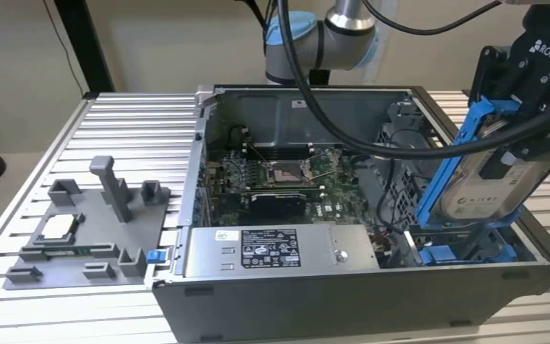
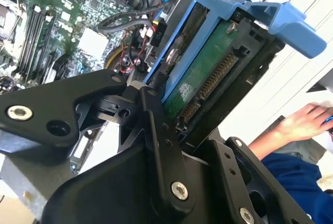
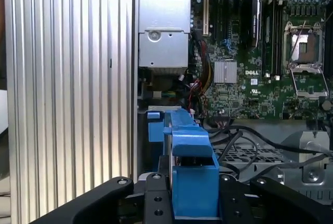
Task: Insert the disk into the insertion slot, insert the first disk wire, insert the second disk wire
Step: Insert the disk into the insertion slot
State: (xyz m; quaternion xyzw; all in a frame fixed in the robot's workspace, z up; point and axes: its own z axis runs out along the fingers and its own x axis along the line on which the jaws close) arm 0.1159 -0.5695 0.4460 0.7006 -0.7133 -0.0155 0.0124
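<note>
a black pincer (image 1: 515, 136) pinches the disk (image 1: 475, 179), with its fingers (image 2: 156, 146) pressed one on each side. the disk is a silver-grey drive in a bright blue frame. it hangs on edge, tilted, over the corner of the case (image 1: 351, 308) nearest the pincer. a white label with print too small to tell sits on its silver face. in the second wrist view its other face shows a green circuit board (image 2: 205, 70) with a row of connector pins. white lettering runs along the pincer's body.

just below the disk's lower end a blue bay (image 1: 461, 254) sits inside the case; whether the two touch cannot be told. thick black cables (image 1: 351, 129) loop from the arm past the disk.

further from the pincer, along the case's front wall, lies a grey power supply (image 1: 256, 251) with a black label of fine white print and symbols. beyond it the motherboard (image 1: 332, 193) lies flat, with a processor socket (image 1: 285, 172) near its middle.

the case stands on a ribbed metal table (image 1: 132, 122). well apart from the pincer, on the exterior view's left, a grey fixture (image 1: 84, 236) holds small parts. in the second wrist view a person's hand (image 2: 302, 122) and blue sleeve (image 2: 296, 177) lie beyond the case.
</note>
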